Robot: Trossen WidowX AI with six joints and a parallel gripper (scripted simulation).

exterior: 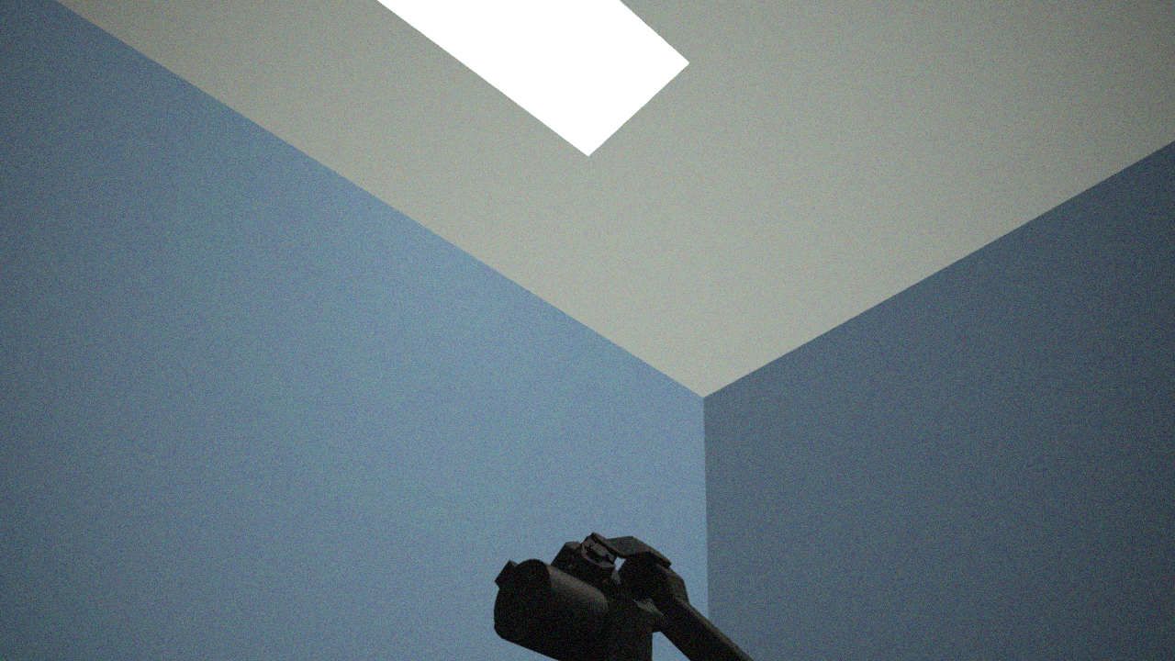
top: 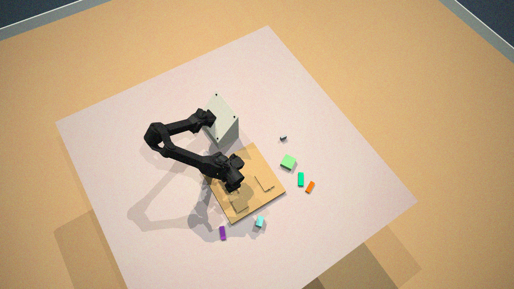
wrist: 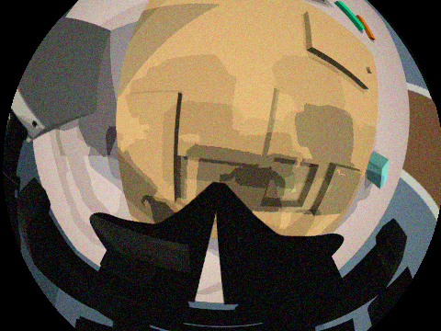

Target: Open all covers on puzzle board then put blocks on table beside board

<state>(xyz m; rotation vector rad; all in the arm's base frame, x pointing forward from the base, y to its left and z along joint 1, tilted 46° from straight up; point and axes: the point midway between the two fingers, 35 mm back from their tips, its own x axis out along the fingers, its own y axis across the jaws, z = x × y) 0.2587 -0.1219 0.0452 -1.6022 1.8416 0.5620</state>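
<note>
The tan puzzle board [top: 267, 201] [wrist: 245, 25] lies on the pale table in front of the arm's base. My gripper [top: 231, 188] [wrist: 216, 187] is shut and empty, hovering low over the board's near-left part, just above a shadowed, recessed well [wrist: 252, 176]. I cannot tell what is in the well. A raised cover [top: 264, 183] [wrist: 333, 58] lies on the board's right part. Around the board rest a small grey block [top: 283, 137], a light green square block [top: 288, 161], a green block [top: 300, 178] [wrist: 348, 13], an orange block [top: 309, 186] [wrist: 367, 28], a cyan block [top: 259, 220] [wrist: 378, 168] and a purple block [top: 222, 233].
The grey base box [top: 224, 120] [wrist: 58, 80] stands just behind the board. The arm [top: 179, 151] reaches over the board's left edge. The exterior view shows only part of the arm [exterior: 591, 599] against blue walls and the ceiling.
</note>
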